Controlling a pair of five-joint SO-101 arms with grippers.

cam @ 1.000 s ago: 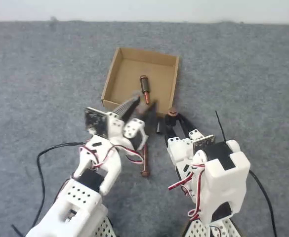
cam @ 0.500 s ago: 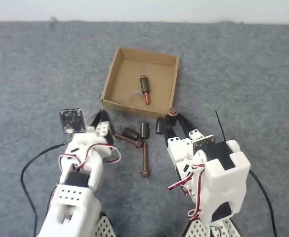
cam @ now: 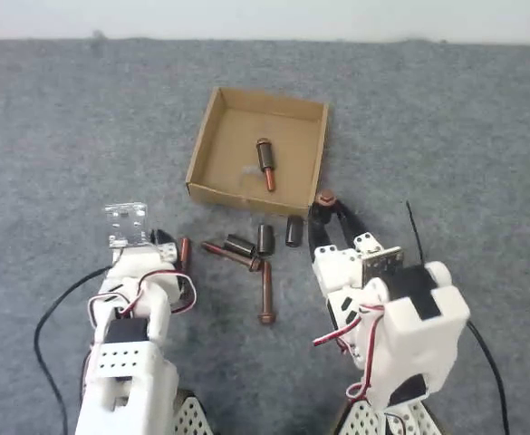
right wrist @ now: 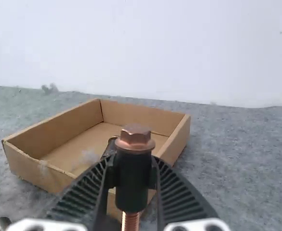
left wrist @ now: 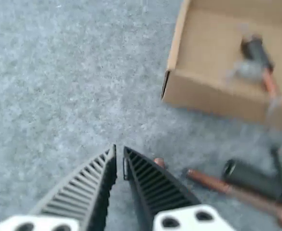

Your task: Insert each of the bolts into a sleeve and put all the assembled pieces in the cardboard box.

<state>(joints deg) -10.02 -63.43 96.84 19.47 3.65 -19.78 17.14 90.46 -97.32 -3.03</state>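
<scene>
The right jaws are clamped on a black sleeve (right wrist: 131,175) with a copper bolt (right wrist: 134,138) through it. The head is up, the shank pokes out below, and the whole piece stands upright. In the high view this held piece (cam: 324,199) sits just outside the near right corner of the cardboard box (cam: 246,196), not yet over its floor. The left jaws are nearly together on nothing, low over the table (cam: 65,136), with a loose bolt (cam: 185,252) lying just beside them.

The step in hand looks like the drop into the box. The grip is on the sleeve alone, so the bolt probably hangs by its head. Keeping the piece head-up during the carry should stop the bolt sliding out. The shank's lower end needs to clear the near wall (right wrist: 39,166) before any forward travel. The jaws should part only once the piece is well inside the rim — low enough that it does not bounce out.

1 assembled piece (cam: 265,163) already lies mid-box, so a release toward the right wall avoids landing on it.

Between the arms lie 3 bare sleeves (cam: 265,238) (cam: 293,230) and 2 loose bolts (cam: 265,290) — work for after this drop.
</scene>
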